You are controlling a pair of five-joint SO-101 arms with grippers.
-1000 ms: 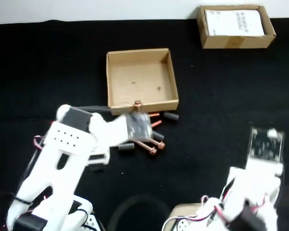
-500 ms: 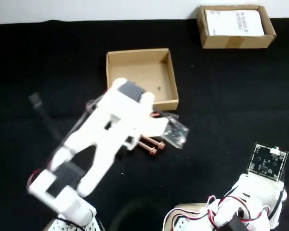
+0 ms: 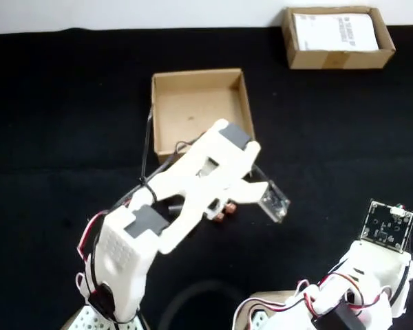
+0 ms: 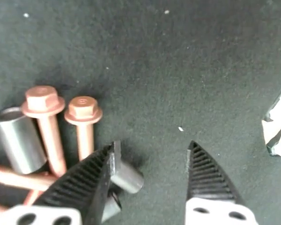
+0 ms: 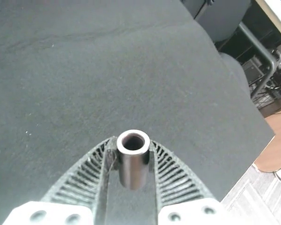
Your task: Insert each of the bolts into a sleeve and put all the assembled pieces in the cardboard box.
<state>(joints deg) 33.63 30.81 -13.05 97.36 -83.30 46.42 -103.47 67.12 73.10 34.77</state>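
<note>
- Right gripper (image 5: 132, 144): jaws drawn in narrow on a sleeve (image 5: 132, 161), clamped across its side wall with the open bore pointing out past the tips. The right arm (image 3: 372, 275) sits well apart from the cardboard box (image 3: 193, 110), on its near-right side.
- Sleeve, judged: stiff metal, light, smooth-walled, so it may twist or slip. A mid-wall hold that leaves the bore free suits bolt entry.
- Left gripper (image 4: 153, 150): jaws wide with nothing between them, low over the black mat (image 4: 178, 61).
- One jaw is right against a short dark sleeve (image 4: 127, 176); I cannot tell whether they touch.
- Bolts (image 4: 43, 101): two copper-coloured ones lie heads together with a grey sleeve (image 4: 18, 140) alongside, just in front of the box's near wall.
- Bolts, judged: rigid and light, with round shanks that roll. Take one across the shank under the head, leaving the far end free.
- Left arm (image 3: 186, 185): stretched over the box's near wall, wrist pitched down.
- Second box (image 3: 337, 58): holds a paper sheet, far right beyond the cardboard box.
</note>
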